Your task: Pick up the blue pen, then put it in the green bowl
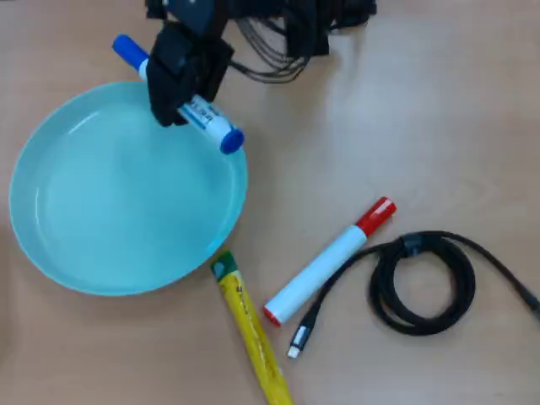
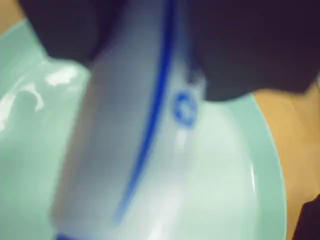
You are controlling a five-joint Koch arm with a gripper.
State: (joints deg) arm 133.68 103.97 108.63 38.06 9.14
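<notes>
the gripper (image 1: 181, 89) was clamped round the middle of the blue pen (image 1: 215, 126) in the upper left of the overhead view, right at the green bowl (image 1: 67, 253)'s far rim. the pen's long axis ran diagonally, from its blue end at upper left, outside the rim, to its tail end at lower right, over the rim's inner edge. in the wrist view the blurred pen (image 2: 115, 150) filled the centre with the bowl (image 2: 240, 175) behind it. the bowl's middle lay toward the lower left of the overhead frame, so i'd judge a short carry that way would put a drop safely inside.
</notes>
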